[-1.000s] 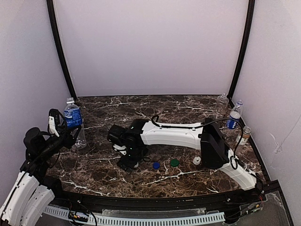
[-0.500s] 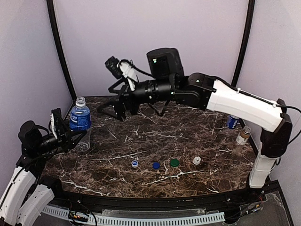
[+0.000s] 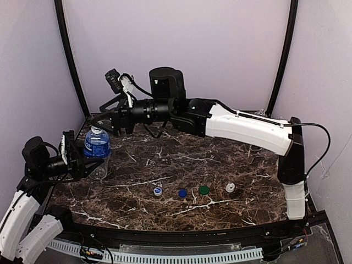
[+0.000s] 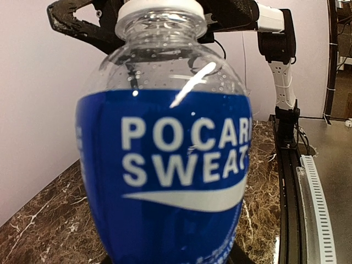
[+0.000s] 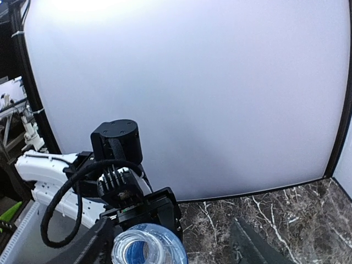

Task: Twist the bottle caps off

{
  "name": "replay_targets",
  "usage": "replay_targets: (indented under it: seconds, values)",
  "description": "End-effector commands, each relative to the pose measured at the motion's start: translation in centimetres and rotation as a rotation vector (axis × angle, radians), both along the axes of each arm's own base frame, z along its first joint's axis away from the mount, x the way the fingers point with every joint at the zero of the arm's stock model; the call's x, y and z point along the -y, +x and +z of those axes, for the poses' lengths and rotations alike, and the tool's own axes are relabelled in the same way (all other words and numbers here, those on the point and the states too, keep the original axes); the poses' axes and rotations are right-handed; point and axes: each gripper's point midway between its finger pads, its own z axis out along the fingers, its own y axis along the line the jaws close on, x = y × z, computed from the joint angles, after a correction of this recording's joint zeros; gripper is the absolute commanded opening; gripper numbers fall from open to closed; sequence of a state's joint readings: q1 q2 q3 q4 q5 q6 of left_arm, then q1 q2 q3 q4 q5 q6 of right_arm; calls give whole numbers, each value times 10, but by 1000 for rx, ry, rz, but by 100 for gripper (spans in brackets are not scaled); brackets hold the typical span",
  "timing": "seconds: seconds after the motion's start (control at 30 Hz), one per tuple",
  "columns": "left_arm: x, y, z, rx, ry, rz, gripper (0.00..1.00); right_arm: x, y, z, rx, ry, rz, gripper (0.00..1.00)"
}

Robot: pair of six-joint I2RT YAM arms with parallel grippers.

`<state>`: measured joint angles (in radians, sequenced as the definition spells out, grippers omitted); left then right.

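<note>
Nearest the front edge, four loose caps (image 3: 182,193) lie in a row on the surface (image 3: 220,154). The leftmost, white cap (image 3: 158,191) was already there a second ago. Behind and to the left, the left pincer (image 3: 88,165) is clamped round the lower body of the blue-labelled bottle (image 3: 97,149). It has brought the bottle slightly inward, upright, with its white top (image 4: 159,8) apparently still fitted, though glare makes that uncertain. Farther back, the right pincer (image 3: 102,122) has left the caps and swung up and across. It hangs just above and behind the bottle's neck with jaws spread and nothing in them. The top sits between the fingers but nearer one, untouched. My judgement is that the next unscrewing is being lined up, not begun.
</note>
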<state>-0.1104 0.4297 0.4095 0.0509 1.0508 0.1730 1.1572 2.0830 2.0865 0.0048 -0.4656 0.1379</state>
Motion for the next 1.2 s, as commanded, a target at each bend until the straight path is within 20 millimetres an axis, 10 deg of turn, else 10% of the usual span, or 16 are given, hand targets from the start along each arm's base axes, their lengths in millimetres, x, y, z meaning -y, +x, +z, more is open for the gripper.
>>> replay_targets:
  seconds: [0.0,0.63,0.83,0.93,1.03,1.07,1.17]
  values:
    - [3,-6,12,56,2,-36,42,-4,-22,7,-5,17,98,62]
    - [3,-1,8,43,-7,-16,42,-11,-17,-38,-1,-102,58,41]
    - [3,-2,7,42,-5,-19,42,-9,-16,-37,4,-107,50,0]
    - [2,-1,5,36,-6,-12,43,-5,-16,-35,11,-113,47,0]
    - [2,0,2,23,-6,-1,68,3,-8,-31,11,-116,10,0]
    - [1,1,1,17,-7,11,89,7,-3,-30,11,-121,-16,0]
    - [-1,3,-6,-3,-7,33,98,26,24,-32,8,-157,-134,0]
